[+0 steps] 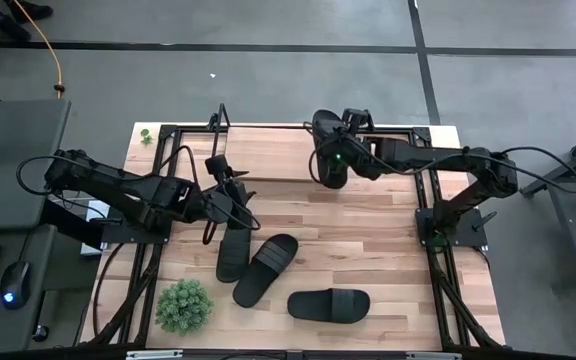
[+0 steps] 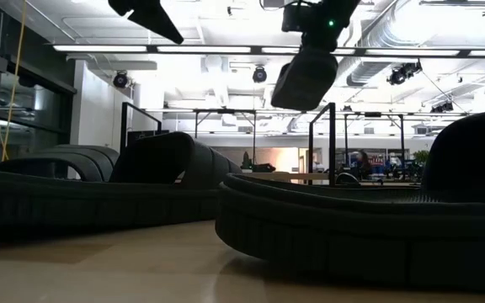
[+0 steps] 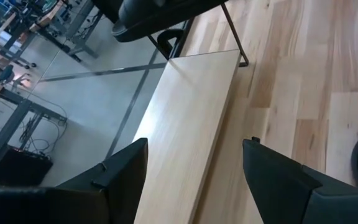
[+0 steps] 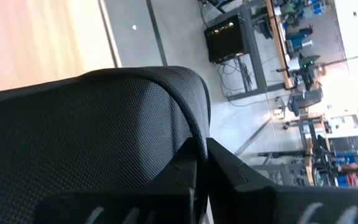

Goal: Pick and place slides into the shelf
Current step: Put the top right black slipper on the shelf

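Observation:
My right gripper [image 1: 340,152] is shut on one black slide [image 1: 328,150], held in the air above the right end of the shelf [image 1: 268,155], a light wooden board with black wire end frames at the table's far side. In the low view this slide [image 2: 304,77] hangs tilted under the gripper. Three more black slides lie sole-down on the table: one [image 1: 233,250] just near of my left gripper, one [image 1: 266,268] beside it, one [image 1: 328,303] near the front edge. My left gripper [image 1: 236,195] is open, hovering by the shelf's near edge [image 3: 194,149] over the board [image 3: 191,112]. My right gripper pinches a thin curved edge of the slide [image 4: 194,134] between its two fingers [image 4: 229,171]; the textured black surface [image 4: 86,137] fills the wrist view beside them. The fingers come from the table's right side. The slide is lifted clear, hanging tilted below the gripper.
A small green plant [image 1: 183,305] stands near the table's front left corner. Black frame rails [image 1: 438,230] run along the table's left and right sides. Bare wood [image 1: 368,235] lies between the shelf and the slides.

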Motion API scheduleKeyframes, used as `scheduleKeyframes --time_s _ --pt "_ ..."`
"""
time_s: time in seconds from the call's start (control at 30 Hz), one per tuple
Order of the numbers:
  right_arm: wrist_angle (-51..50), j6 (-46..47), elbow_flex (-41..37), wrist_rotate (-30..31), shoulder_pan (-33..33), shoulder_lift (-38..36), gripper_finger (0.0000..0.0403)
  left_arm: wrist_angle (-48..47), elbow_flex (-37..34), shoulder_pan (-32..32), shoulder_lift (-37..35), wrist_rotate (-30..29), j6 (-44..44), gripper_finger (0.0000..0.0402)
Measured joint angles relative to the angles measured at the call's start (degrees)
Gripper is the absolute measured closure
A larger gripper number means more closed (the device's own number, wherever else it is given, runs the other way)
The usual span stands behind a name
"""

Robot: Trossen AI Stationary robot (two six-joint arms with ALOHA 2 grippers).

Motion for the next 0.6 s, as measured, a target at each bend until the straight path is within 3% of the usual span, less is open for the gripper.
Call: scheduleKeyframes --time_s 0.23,0.6 --pt "2.9 -2.8 0.0 -2.1 -3.7 1.6 0.0403 0.0 0.0 0.0 0.0 0.0 0.1 0.0156" --pt "8.6 -9.6 0.0 0.4 -7.6 11.9 0.0403 0.0 0.0 0.0 0.0 0.1 0.3 0.0156"
